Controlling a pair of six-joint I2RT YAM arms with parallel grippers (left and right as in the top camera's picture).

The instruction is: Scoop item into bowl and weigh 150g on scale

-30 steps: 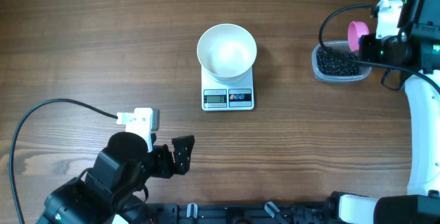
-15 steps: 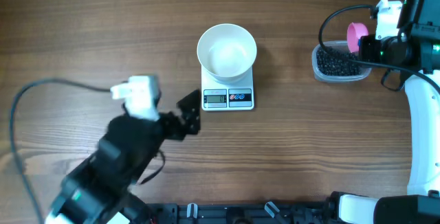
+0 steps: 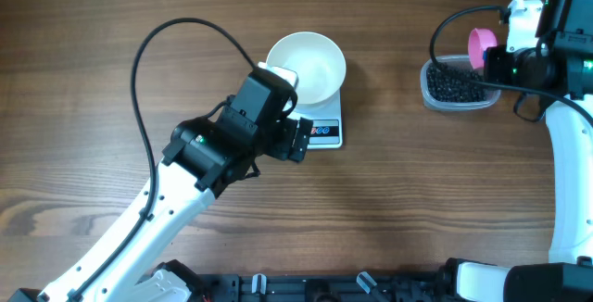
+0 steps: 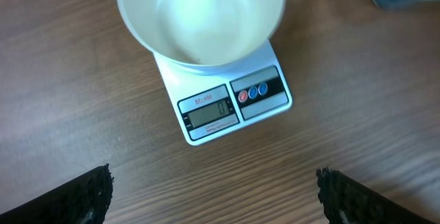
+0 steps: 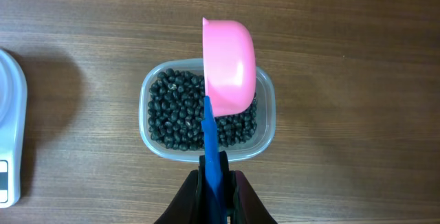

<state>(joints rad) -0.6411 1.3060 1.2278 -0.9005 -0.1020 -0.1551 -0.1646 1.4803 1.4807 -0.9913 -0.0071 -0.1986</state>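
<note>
The white bowl (image 3: pixel 310 66) stands empty on the white scale (image 3: pixel 326 133), whose display (image 4: pixel 208 113) reads zero. My left gripper (image 3: pixel 298 141) hovers over the scale's front left, covering its display from above. In the left wrist view the bowl (image 4: pixel 201 18) and scale (image 4: pixel 271 97) lie ahead of the open left gripper (image 4: pixel 214 196), with nothing between its fingertips (image 4: pixel 89 193). My right gripper (image 5: pixel 214 183) is shut on the blue handle (image 5: pixel 212 138) of a pink scoop (image 5: pixel 229 66). The scoop is turned on its side over the black beans (image 5: pixel 175 114).
The beans fill a clear plastic tub (image 3: pixel 456 84) at the far right of the wooden table; its rim (image 5: pixel 269 124) lies just ahead of my right gripper. A black cable (image 3: pixel 148 52) loops from the left arm over the table's left half.
My left arm has swung from the table's front left up and right to the scale, still open. The right arm and scoop have not moved.
</note>
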